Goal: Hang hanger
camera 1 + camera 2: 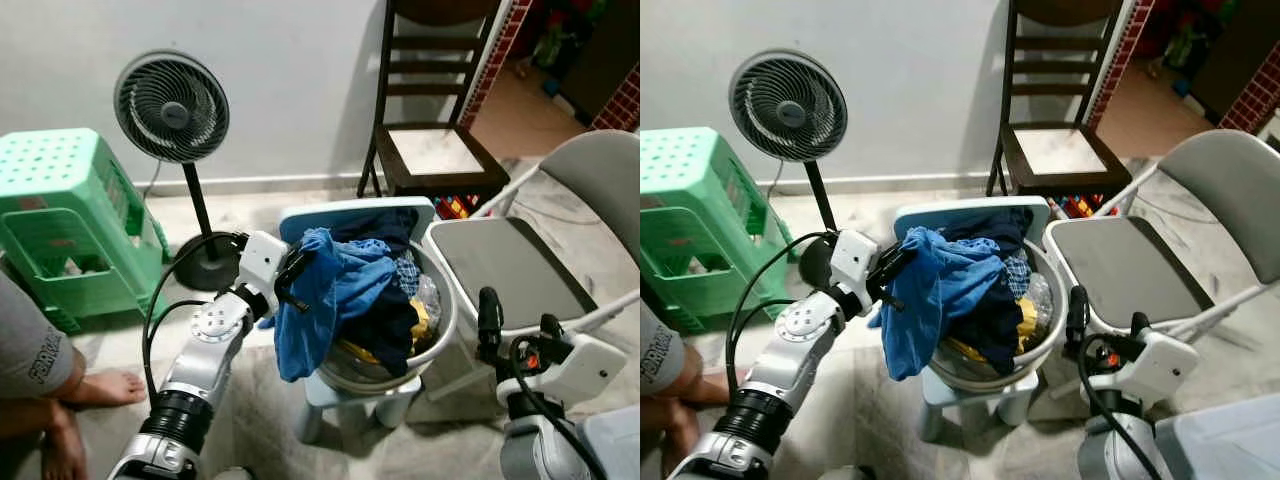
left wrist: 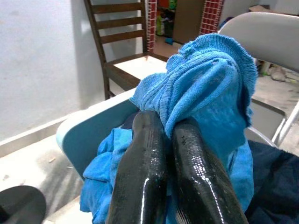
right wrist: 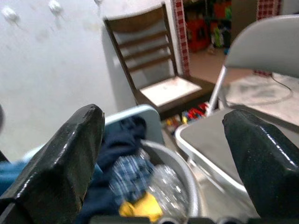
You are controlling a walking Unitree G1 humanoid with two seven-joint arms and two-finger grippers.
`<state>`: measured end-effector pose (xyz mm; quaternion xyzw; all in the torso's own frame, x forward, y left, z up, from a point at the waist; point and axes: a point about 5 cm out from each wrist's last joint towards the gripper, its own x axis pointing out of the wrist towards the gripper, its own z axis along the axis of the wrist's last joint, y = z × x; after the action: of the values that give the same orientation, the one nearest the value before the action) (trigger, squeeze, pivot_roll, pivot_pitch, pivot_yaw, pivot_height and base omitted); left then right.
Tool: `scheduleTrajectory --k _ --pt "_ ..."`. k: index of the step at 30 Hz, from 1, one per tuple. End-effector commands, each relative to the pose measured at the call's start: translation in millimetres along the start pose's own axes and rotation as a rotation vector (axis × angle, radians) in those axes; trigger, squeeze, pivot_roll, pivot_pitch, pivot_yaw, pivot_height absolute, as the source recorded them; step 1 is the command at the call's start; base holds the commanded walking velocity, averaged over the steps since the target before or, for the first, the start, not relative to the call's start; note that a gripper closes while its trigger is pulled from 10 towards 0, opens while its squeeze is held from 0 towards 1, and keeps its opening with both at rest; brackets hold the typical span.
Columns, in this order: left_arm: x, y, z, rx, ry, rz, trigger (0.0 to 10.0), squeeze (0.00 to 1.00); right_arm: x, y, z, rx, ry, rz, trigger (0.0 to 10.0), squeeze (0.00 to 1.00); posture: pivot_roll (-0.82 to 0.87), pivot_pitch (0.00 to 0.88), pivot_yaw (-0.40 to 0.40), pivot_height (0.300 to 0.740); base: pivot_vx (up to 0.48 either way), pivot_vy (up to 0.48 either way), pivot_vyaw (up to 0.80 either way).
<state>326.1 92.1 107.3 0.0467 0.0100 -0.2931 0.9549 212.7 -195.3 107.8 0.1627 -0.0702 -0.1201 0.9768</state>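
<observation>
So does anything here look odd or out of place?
Only the blue cloth: it spills over the rim of the heaped laundry basin, pinched by the left tool. No hanger can be made out.

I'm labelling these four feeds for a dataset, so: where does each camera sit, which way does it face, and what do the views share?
Left eye view: on the head, looking down at the laundry basin; both arms show, left gripper, right gripper.
Right eye view: same head, same scene, set slightly aside.
Left wrist view: along shut fingers pinching the blue cloth.
Right wrist view: between open fingers toward the basin.
Shared: the wooden chair and grey folding chair.
</observation>
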Motion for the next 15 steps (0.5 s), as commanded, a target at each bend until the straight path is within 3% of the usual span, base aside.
scheduleTrajectory --k 1,5,6,7,8,9,10,15 --pt "6.1 -2.7 10 0.032 -0.012 -0.005 3.3 0.00 0.3 -4.6 -2 0.021 -0.003 -0.044 10.0 0.00 0.13 0.000 -0.055 0.740 0.000 0.000 0.00" --pt "9.1 -3.8 13 0.031 -0.028 -0.027 3.7 0.00 6.2 -4.5 -2 0.050 -0.023 -0.069 10.0 0.00 0.13 0.000 -0.043 0.740 0.000 0.000 0.00" --pt "9.4 -2.5 11 0.030 -0.018 -0.024 6.4 0.00 7.3 -5.1 -4 0.051 -0.026 -0.072 10.0 0.00 0.13 0.000 -0.036 0.740 0.000 0.000 0.00" --pt "9.7 -1.8 10 0.026 -0.017 -0.022 6.7 0.00 7.7 -5.6 -4 0.051 -0.027 -0.075 10.0 0.00 0.13 0.000 -0.034 0.740 0.000 0.000 0.00" --pt "10.0 -1.7 10 0.023 -0.017 -0.020 6.2 0.00 7.9 -6.2 -5 0.053 -0.028 -0.078 10.0 0.00 0.13 0.000 -0.034 0.740 0.000 0.000 0.00" --pt "10.8 -2.2 10 0.022 -0.017 -0.022 7.5 0.00 8.0 -7.4 -5 0.057 -0.030 -0.085 10.0 0.00 0.13 0.000 -0.032 0.740 0.000 0.000 0.00" --pt "13.0 -2.9 10 0.028 -0.015 -0.020 9.6 0.00 8.2 -10.1 -7 0.065 -0.028 -0.099 10.0 0.00 0.13 0.000 -0.031 0.740 0.000 0.000 0.00" --pt "19.7 -4.5 12 0.031 -0.013 -0.022 10.0 0.00 12.1 -12.2 -9 0.065 -0.028 -0.106 10.0 0.00 0.13 0.000 -0.030 0.740 0.000 0.000 0.00"
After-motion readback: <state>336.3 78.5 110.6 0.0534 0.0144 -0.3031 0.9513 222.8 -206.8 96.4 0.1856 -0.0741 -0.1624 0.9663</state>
